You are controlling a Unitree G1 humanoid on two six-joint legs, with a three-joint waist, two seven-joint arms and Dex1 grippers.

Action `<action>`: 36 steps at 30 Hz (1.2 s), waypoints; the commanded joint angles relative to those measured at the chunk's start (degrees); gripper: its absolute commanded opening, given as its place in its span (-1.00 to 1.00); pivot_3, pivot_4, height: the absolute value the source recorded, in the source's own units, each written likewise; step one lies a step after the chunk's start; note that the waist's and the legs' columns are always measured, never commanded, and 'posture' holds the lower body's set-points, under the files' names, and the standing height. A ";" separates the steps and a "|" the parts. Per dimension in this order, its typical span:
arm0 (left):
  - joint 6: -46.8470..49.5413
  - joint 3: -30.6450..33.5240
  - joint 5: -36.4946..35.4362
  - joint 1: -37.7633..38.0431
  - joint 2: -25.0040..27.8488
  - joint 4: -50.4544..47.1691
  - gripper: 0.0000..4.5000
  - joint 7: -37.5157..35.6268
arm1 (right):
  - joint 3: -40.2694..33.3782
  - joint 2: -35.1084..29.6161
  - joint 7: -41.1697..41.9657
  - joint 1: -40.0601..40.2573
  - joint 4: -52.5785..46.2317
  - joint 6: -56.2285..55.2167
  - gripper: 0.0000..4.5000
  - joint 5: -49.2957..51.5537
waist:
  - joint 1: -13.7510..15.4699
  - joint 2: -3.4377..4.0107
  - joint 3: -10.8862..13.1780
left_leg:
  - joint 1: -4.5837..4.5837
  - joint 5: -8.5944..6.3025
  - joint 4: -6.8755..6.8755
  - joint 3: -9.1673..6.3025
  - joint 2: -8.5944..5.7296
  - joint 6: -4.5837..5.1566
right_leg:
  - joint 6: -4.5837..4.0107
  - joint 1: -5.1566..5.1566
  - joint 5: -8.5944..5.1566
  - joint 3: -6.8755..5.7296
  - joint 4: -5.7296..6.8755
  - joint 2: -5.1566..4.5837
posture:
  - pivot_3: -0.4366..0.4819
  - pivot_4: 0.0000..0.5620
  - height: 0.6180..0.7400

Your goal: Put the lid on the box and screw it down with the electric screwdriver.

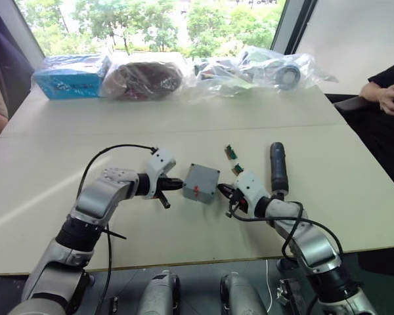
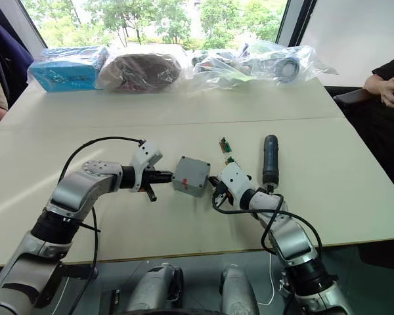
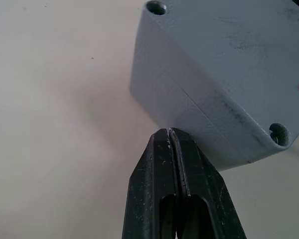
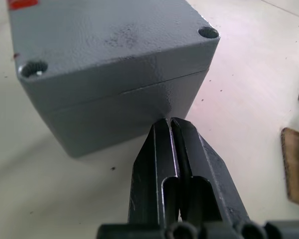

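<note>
Lid (image 1: pixel 202 178) sits on the box (image 1: pixel 198 191), centre frame in the left eye view, on the pale counter (image 1: pixel 85 125). My left hand (image 1: pixel 178 186) presses its left side; my right hand (image 1: pixel 222 191) meets its right side. Electric screwdriver (image 1: pixel 278 167) lies right of centre, beside green connector blocks (image 1: pixel 231 153).

Left wrist view: my fingers (image 3: pixel 162 164) are closed together, empty, tips at the box wall.

Right wrist view: fingers (image 4: pixel 167 159) likewise pressed closed, tips against the box just below the lid seam.

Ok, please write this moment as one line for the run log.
lid: on box | left gripper: shut, at box side | right gripper: shut, at opposite side | electric screwdriver: lying on table, untouched
</note>
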 commanded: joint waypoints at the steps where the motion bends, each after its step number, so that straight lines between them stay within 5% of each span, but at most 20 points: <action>1: 1.34 0.31 -2.12 0.34 -0.61 -4.56 -1.00 0.01 | -0.51 0.67 0.35 -1.28 -0.72 -1.98 -0.97 0.00 | 0.02 0.00 0.00 | 0.00 0.00 0.00 0.00 -0.01 0.00 | 0.00 0.01 0.00 0.00 0.00 0.00 | -0.05 -0.47 1.00; 9: 2.38 1.77 -2.59 1.51 0.87 -5.84 -1.00 0.45 | -0.58 0.72 0.68 -0.64 -2.09 -1.53 -0.97 0.51 | -0.09 0.00 0.00 | 0.01 0.01 0.00 -0.01 0.00 0.01 | 0.03 0.02 0.00 -0.01 0.00 0.05 | -0.05 -0.47 1.00; 16: -1.64 11.30 -5.45 3.54 2.18 -5.84 -1.00 2.60 | -2.04 0.54 -1.17 2.87 -8.54 2.05 -0.97 0.97 | -0.14 0.01 0.01 | 0.01 0.01 0.00 -0.02 0.03 0.01 | 0.03 0.00 0.00 -0.01 0.01 0.09 | -0.05 -0.47 1.00; 22: 2.52 17.25 -13.97 4.73 8.44 -7.56 -1.00 -5.08 | -11.28 -2.52 2.50 8.45 -16.25 6.40 -0.97 9.87 | 0.11 0.01 0.01 | 0.02 0.00 0.00 -0.03 0.03 0.01 | 0.03 0.04 0.00 -0.02 0.01 0.06 | -0.05 -0.47 1.00; 29: -1.70 11.17 -14.87 -0.33 9.97 -9.34 -1.00 -11.33 | -22.98 -5.20 3.42 10.45 -16.75 8.74 -0.97 17.16 | 1.07 0.01 0.02 | 0.04 0.00 0.01 -0.02 0.01 -0.01 | 0.01 0.08 -0.01 -0.04 -0.05 0.02 | -0.05 -0.47 1.00; 36: -7.61 5.17 -12.53 -5.57 9.65 -5.23 -1.00 -17.08 | -23.21 -7.29 3.01 7.49 -11.91 8.63 0.09 15.99 | 0.93 0.06 0.04 | 0.03 -0.01 0.01 0.04 0.02 -0.01 | 0.00 0.05 -0.02 -0.01 -0.07 0.03 | -0.05 -0.47 1.00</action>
